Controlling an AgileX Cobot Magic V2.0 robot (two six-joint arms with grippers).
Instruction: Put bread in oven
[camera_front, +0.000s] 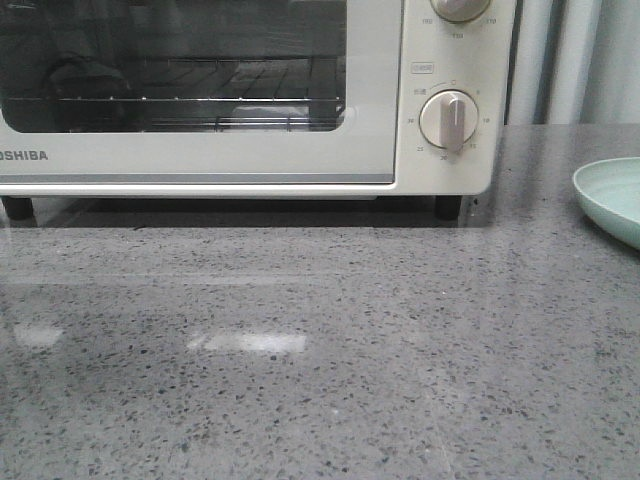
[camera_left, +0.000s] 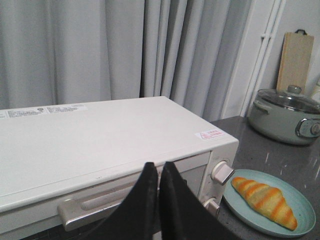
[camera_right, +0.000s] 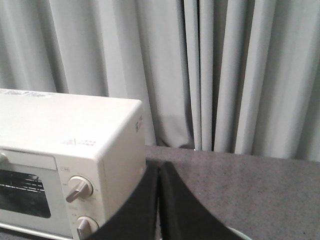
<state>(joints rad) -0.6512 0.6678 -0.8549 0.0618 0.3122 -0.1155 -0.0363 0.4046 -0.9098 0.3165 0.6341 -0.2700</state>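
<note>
Left gripper (camera_left: 159, 172): fingers together, nothing held, raised above oven (camera_left: 100, 145) front edge, over door handle (camera_left: 95, 207). Right gripper (camera_right: 159, 175): fingers together, empty, raised beside oven's dial side. Oven door shut, wire rack visible through glass. Bread (camera_left: 264, 201) lying on pale green plate (camera_left: 300, 220) on grey tabletop (camera_front: 320, 350), just beside oven's dials. Lidded pot (camera_left: 285, 117) behind plate.

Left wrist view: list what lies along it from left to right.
oven → oven door handle → left gripper, jaws together → beige dials → bread on the teal plate → lidded green pot
</note>
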